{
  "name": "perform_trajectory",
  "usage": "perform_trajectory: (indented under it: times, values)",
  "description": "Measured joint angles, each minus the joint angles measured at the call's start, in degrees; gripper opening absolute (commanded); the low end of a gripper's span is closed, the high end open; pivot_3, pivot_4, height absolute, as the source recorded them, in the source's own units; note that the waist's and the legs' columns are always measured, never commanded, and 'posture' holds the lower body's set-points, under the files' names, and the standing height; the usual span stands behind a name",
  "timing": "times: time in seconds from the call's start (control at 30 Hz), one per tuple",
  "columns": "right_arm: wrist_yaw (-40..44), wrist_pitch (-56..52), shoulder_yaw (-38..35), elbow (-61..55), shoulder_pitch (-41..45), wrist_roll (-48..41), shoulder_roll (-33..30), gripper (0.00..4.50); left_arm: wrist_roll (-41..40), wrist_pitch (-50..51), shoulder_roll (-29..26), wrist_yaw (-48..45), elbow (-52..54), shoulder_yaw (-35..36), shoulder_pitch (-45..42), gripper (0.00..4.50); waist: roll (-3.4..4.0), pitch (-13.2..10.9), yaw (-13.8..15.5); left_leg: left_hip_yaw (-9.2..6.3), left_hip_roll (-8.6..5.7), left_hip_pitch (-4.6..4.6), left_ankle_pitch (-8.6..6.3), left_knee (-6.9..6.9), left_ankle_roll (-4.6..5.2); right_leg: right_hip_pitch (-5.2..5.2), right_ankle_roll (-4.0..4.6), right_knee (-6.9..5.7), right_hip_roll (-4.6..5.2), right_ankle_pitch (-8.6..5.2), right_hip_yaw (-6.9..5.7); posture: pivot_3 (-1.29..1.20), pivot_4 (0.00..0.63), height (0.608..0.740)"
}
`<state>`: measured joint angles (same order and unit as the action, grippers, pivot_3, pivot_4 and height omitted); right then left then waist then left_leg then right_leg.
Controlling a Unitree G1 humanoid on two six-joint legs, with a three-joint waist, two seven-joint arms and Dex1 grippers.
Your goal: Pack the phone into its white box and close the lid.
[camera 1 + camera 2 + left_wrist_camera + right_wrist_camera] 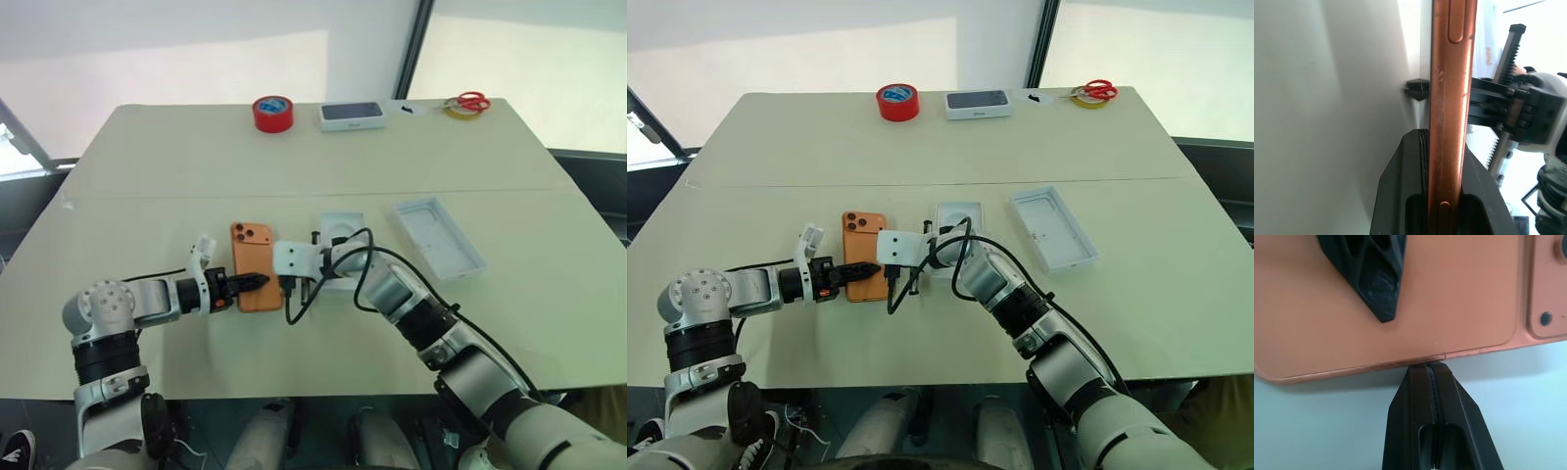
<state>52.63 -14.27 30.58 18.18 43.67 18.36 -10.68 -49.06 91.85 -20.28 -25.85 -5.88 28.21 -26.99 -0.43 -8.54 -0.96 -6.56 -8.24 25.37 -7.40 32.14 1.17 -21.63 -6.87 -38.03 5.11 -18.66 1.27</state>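
The orange phone (256, 266) is held back-up just above the front of the pale worktop (196, 176), its camera bump at the far corner. The left gripper (257, 282) comes in from the phone's left; its black fingers (1400, 196) are clamped on the phone's left long edge, one above the back and one beneath the edge. The right gripper (1431, 369) has its fingers pressed together, tips against the phone's right long edge without holding it. The white box (340, 235) sits just right of the phone, partly behind the right wrist. The lid (439, 236) lies further right, open side up.
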Motion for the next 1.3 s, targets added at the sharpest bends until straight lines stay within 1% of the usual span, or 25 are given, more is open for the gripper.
perform_trajectory:
  times: [0.07, 0.13, 0.17, 0.2, 0.27, 0.3, 0.33, 0.37, 0.4, 0.47, 0.53, 0.6, 0.63, 0.7, 0.8, 0.87, 1.0, 1.2, 1.3]
  values:
    - [0.07, -0.13, -0.75, -0.05, -0.25, -1.29, -0.03, 0.0, -0.21, -0.67, 0.12, -0.24, 0.12, 0.06, 0.61, 0.03, 0.0, 0.0, 0.0, 0.0, 0.0, 0.0, 0.0, 0.0, 0.0, 0.0, 0.0, 0.0, 0.0, 0.0, 0.0, 0.0, 0.15, 0.736]
    - [0.68, -1.41, -3.51, -0.83, -1.13, -4.31, -0.01, 0.0, -0.41, -0.96, 0.68, -0.25, 0.43, 0.6, 0.92, 0.03, -0.02, -0.03, 0.11, 0.0, 0.0, 0.01, 0.0, 0.0, 0.0, 0.0, 0.0, 0.0, 0.0, 0.0, 0.0, 0.0, 0.15, 0.736]
    - [1.49, -3.06, -6.35, -2.35, -1.62, -7.5, -0.02, 0.0, -0.4, -0.7, 1.39, 0.18, 0.33, 1.99, 0.91, 0.03, -0.05, -0.06, 0.14, 0.0, 0.0, 0.02, 0.0, 0.0, 0.0, 0.0, 0.0, 0.0, 0.0, 0.0, 0.0, 0.0, 0.15, 0.736]
    - [1.75, -3.47, -7.17, -3.08, -1.61, -8.45, -0.03, 0.24, -0.39, -0.62, 1.57, 0.36, 0.27, 2.25, 0.91, 0.01, -0.06, -0.07, 0.14, 0.0, 0.0, 0.03, 0.0, 0.0, 0.0, -0.01, 0.0, 0.0, 0.01, 0.0, 0.0, 0.0, 0.15, 0.736]
    - [4.32, -6.4, -10.44, -7.21, -1.78, -13.54, -0.82, 0.78, -0.41, -0.01, 3.0, 1.13, 0.24, 3.6, 0.52, 0.0, -0.09, -0.11, 0.16, -0.02, 0.0, 0.05, 0.0, 0.0, 0.01, -0.02, 0.0, 0.02, 0.01, 0.0, -0.01, 0.0, 0.15, 0.736]
    - [6.14, -8.35, -11.79, -9.59, -1.88, -16.5, -1.58, 1.35, -0.44, -0.02, 3.96, 1.4, 0.17, 4.64, 0.14, 0.0, -0.13, -0.14, 0.25, -0.03, 0.0, 0.08, -0.01, 0.0, 0.01, -0.02, 0.0, 0.04, 0.01, 0.0, -0.02, 0.0, 0.15, 0.736]
    - [8.07, -9.57, -12.99, -12.05, -2.25, -18.92, -3.1, 1.76, -0.51, -0.06, 4.53, 1.58, 0.16, 5.33, -0.29, 0.0, -0.22, -0.19, 0.37, -0.04, 0.0, 0.09, -0.01, 0.0, 0.01, -0.02, 0.0, 0.06, 0.02, 0.0, -0.04, 0.0, 0.15, 0.736]
    - [9.96, -9.72, -13.94, -14.77, -3.22, -20.72, -5.79, 2.36, -1.07, -0.13, 4.56, 1.6, 0.17, 5.99, -0.46, 0.0, -0.3, -0.22, 0.43, -0.04, 0.0, 0.1, -0.01, 0.01, 0.02, 0.0, 0.0, 0.1, 0.04, 0.0, -0.07, 0.0, 0.15, 0.736]
    - [11.44, -9.15, -14.56, -17.01, -4.88, -21.65, -9.07, 2.82, -1.27, -0.33, 4.48, 1.47, 0.3, 6.26, -0.43, 0.0, -0.3, -0.22, 0.51, -0.04, -0.01, 0.1, -0.02, 0.01, 0.04, 0.04, 0.0, 0.17, 0.06, 0.0, -0.07, 0.0, 0.15, 0.736]
    - [13.53, -7.06, -15.52, -19.01, -8.7, -21.96, -15.0, 2.82, -1.55, -0.85, 3.99, 1.08, 0.36, 6.56, -0.28, 0.0, -0.33, -0.25, 0.44, 0.0, -0.02, 0.12, -0.05, 0.01, 0.08, 0.07, -0.01, 0.28, 0.09, 0.0, -0.08, 0.0, 0.15, 0.736]
    - [15.11, -5.36, -15.4, -19.91, -11.39, -21.83, -18.77, 2.82, -1.64, -1.09, 4.13, 1.02, 0.57, 6.54, -0.35, 0.0, -0.37, -0.3, 0.26, 0.01, -0.02, 0.13, -0.05, 0.0, 0.08, 0.06, 0.0, 0.28, 0.11, 0.0, -0.07, 0.0, 0.15, 0.736]
    - [15.81, -1.23, -14.54, -21.34, -14.23, -20.18, -23.06, 2.82, -1.99, -1.22, 5.0, 1.01, 2.04, 6.1, -0.42, 0.0, -0.44, -0.36, 0.18, 0.01, 0.0, 0.16, -0.05, 0.0, 0.08, 0.04, 0.0, 0.28, 0.12, -0.01, -0.07, 0.0, 0.15, 0.736]
    - [15.6, 0.59, -14.32, -21.34, -15.53, -19.1, -24.8, 2.82, -2.4, -1.39, 5.31, 1.01, 2.67, 5.77, -0.58, 0.0, -0.47, -0.38, 0.09, 0.01, 0.01, 0.15, -0.05, 0.0, 0.08, 0.04, 0.0, 0.28, 0.11, -0.01, -0.08, 0.0, 0.15, 0.736]
    - [15.07, 1.26, -14.34, -21.35, -16.94, -19.09, -25.13, 2.82, -2.91, -1.58, 5.57, 1.01, 3.38, 5.37, -0.85, 0.0, -0.49, -0.39, -0.1, 0.01, 0.05, 0.15, -0.04, 0.0, 0.08, 0.04, 0.0, 0.28, 0.1, -0.01, -0.07, 0.0, 0.15, 0.736]
    - [13.67, 1.64, -14.25, -21.35, -17.75, -19.2, -24.54, 1.99, -3.52, -2.27, 5.78, 1.01, 3.74, 4.99, -0.93, 0.0, -0.5, -0.41, 0.03, 0.01, 0.05, 0.15, -0.04, 0.01, 0.08, 0.04, 0.01, 0.28, 0.1, -0.01, -0.08, 0.0, 0.15, 0.736]
    - [12.82, 2.5, -14.17, -21.35, -17.74, -18.72, -24.56, 1.09, -3.57, -2.46, 5.61, 1.01, 3.74, 4.63, -0.93, 0.0, -0.53, -0.44, 0.27, 0.01, 0.05, 0.16, -0.04, 0.02, 0.08, 0.06, 0.01, 0.31, 0.1, -0.01, -0.08, 0.0, 0.15, 0.736]
    - [11.37, 4.62, -12.93, -21.31, -17.77, -16.73, -24.57, 1.09, -3.67, -2.63, 5.4, 1.01, 3.73, 4.14, -0.93, 0.0, -0.57, -0.46, 0.47, 0.01, 0.05, 0.17, -0.04, 0.02, 0.08, 0.08, 0.01, 0.36, 0.1, -0.01, -0.11, 0.0, 0.15, 0.736]
    - [11.19, 5.01, -12.69, -21.1, -18.09, -16.19, -24.59, 1.09, -3.93, -2.68, 5.23, 1.11, 3.73, 4.13, -0.99, 0.0, -0.59, -0.47, 0.42, 0.0, 0.05, 0.16, -0.04, 0.03, 0.08, 0.1, 0.01, 0.36, 0.1, -0.01, -0.12, 0.0, 0.15, 0.736]
    - [11.8, 4.82, -12.38, -20.59, -18.09, -16.06, -25.01, 0.3, -3.98, -2.68, 5.5, 1.27, 3.73, 4.13, -0.98, 0.0, -0.59, -0.47, 0.4, 0.0, 0.05, 0.16, -0.04, 0.03, 0.08, 0.11, 0.01, 0.36, 0.1, -0.01, -0.12, 0.0, 0.15, 0.736]
